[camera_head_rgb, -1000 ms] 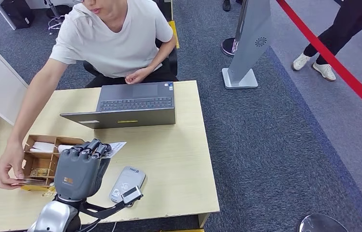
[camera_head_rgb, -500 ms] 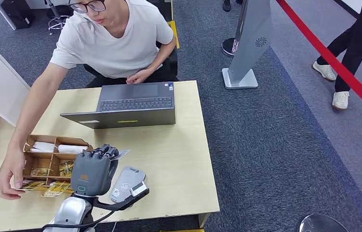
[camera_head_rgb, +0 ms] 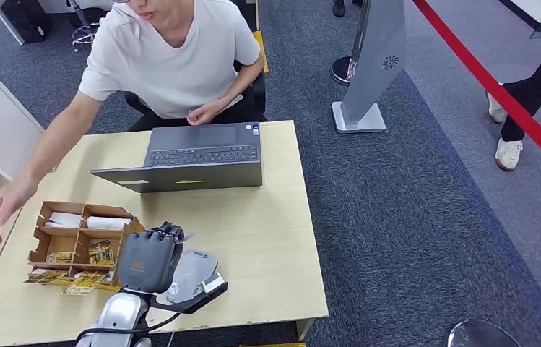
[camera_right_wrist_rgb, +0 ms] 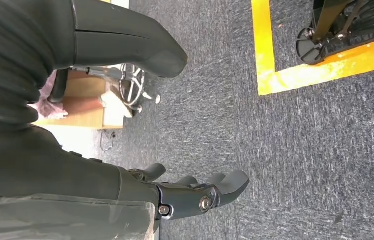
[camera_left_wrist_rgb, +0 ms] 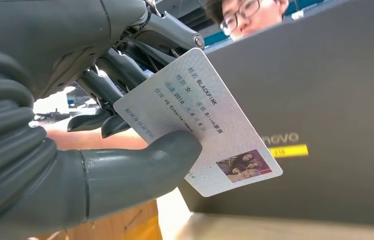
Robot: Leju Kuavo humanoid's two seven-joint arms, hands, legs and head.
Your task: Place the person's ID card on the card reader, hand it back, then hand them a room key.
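Left hand [camera_head_rgb: 146,260] pinches the ID card [camera_left_wrist_rgb: 199,122] between thumb and fingers, right above the card reader [camera_head_rgb: 193,273]; next up: lay it flat.

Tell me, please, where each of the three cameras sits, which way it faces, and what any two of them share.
Head view: high on the robot, looking forward and down at the desk, laptop, card reader and a seated person; the left hand comes in from below.
Left wrist view: close behind the left hand, facing the laptop; thumb and fingers pinch the ID card.
Right wrist view: behind the hanging right hand, looking at the carpet.
Shared: head and left wrist views both show the left hand, laptop and person.
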